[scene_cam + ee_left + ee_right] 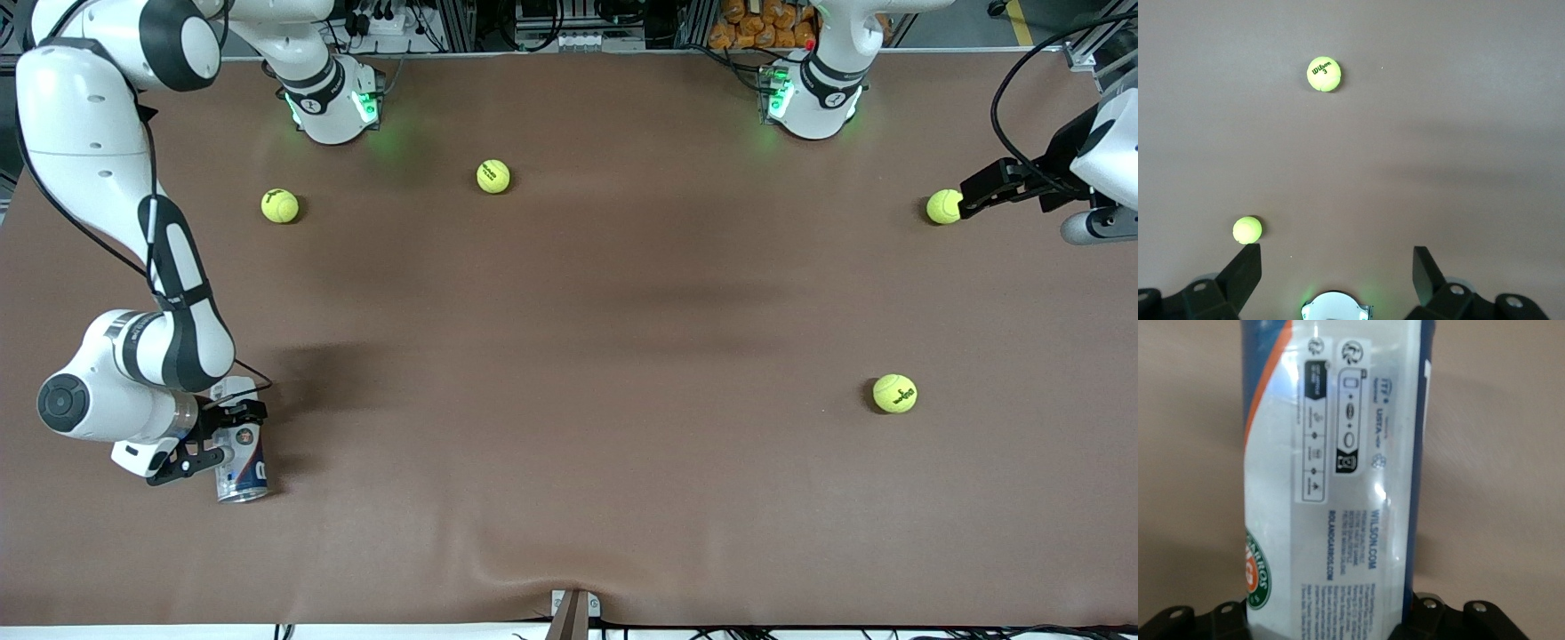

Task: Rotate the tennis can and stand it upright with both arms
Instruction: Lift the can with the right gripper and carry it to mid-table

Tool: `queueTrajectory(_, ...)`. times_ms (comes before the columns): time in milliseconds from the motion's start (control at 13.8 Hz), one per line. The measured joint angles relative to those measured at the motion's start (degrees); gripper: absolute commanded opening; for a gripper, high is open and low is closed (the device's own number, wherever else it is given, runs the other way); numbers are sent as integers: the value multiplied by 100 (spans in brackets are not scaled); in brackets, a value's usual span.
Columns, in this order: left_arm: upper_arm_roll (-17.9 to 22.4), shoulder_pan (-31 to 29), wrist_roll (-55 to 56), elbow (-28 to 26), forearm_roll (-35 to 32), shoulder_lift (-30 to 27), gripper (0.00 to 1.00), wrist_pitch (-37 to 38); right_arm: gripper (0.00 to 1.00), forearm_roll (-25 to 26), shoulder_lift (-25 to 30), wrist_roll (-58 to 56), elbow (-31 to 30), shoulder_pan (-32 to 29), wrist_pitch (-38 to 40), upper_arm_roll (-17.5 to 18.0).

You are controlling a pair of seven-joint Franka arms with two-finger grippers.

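Note:
The tennis can (242,458) lies on the brown table near the front camera, at the right arm's end, its silvery end toward the camera. My right gripper (212,442) is shut on the can's middle. In the right wrist view the can's white, navy and orange label (1338,487) fills the middle of the frame, with the black fingers (1441,617) pressed to both its sides. My left gripper (967,199) waits at the left arm's end, beside a tennis ball (943,206). Its fingers (1245,270) stand wide apart and empty.
Several yellow-green tennis balls lie on the table: two near the right arm's base (280,205) (493,176) and one nearer the camera toward the left arm's end (894,393). Two balls (1324,73) (1247,230) and a green-lit base (1335,307) show in the left wrist view.

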State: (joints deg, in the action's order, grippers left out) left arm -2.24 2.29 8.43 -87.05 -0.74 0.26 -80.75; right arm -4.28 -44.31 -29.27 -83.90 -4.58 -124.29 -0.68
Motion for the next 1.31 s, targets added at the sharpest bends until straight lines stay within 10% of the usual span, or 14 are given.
queueTrajectory(435, -7, 2, 0, -6, 0, 17, 100, 0, 63, -2, 904, -866, 76, 1209, 315, 275)
queueTrajectory(1306, -4, -11, 0, -5, 0, 31, 100, 0, 68, 377, 859, -3128, -7, 3469, -479, 283)
